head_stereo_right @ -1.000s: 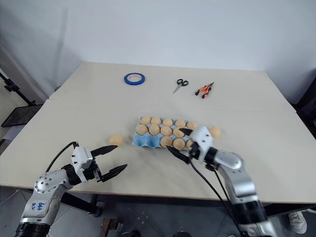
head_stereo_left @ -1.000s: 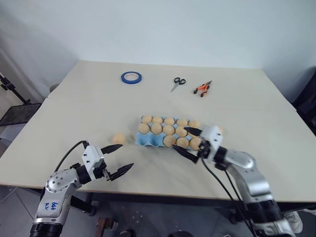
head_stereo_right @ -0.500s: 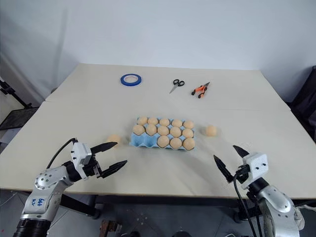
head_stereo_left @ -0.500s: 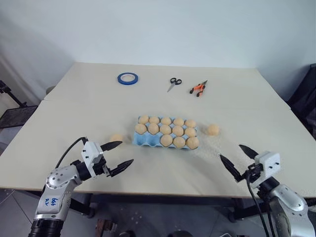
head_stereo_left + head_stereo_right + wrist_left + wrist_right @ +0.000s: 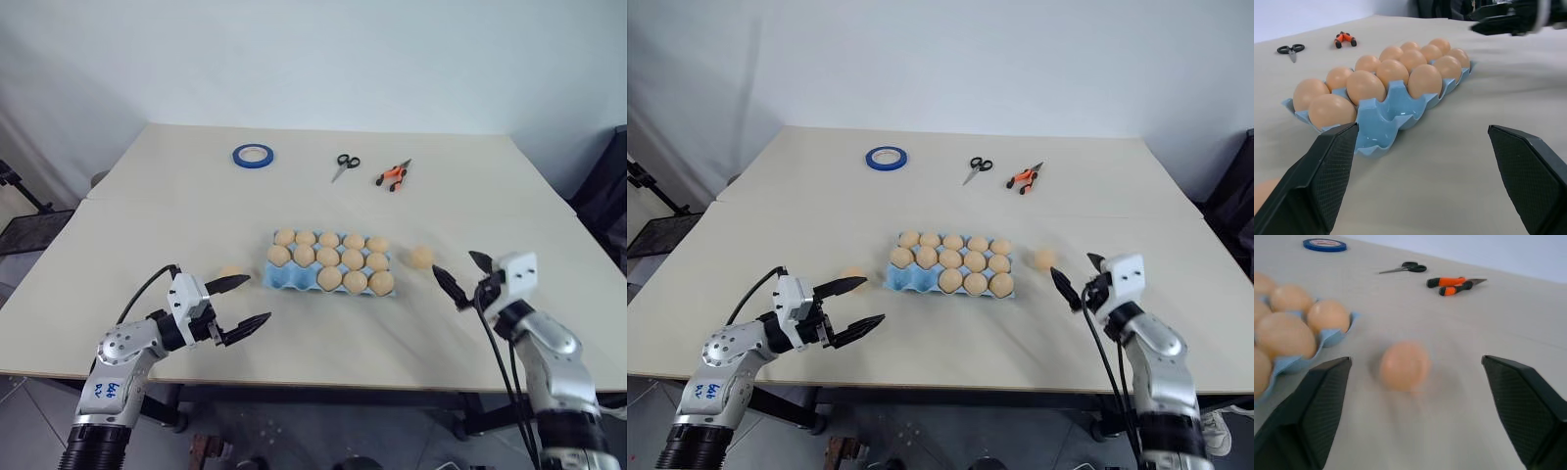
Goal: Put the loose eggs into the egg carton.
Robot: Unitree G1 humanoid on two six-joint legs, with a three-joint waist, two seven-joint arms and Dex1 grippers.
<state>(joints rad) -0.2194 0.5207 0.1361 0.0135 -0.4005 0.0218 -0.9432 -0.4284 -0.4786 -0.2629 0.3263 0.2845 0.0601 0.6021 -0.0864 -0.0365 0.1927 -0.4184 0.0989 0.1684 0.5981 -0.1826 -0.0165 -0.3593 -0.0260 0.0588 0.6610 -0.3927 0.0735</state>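
Observation:
The light blue egg carton sits mid-table and holds several tan eggs; its front-left cup shows bare blue. One loose egg lies on the table just right of the carton. My right gripper hovers open close to the right of that egg, which sits ahead between its fingers in the right wrist view. A second loose egg lies left of the carton, partly hidden by my left gripper. The left gripper is open and empty, pointing toward the carton.
A blue tape roll, black scissors and orange-handled pliers lie toward the table's far side. The table's front edge runs just beneath both arms. A dark object stands past the right edge.
My right gripper left the carton's front-right corner, swung out to the right and now sits beside the right loose egg. The left gripper has stayed in place.

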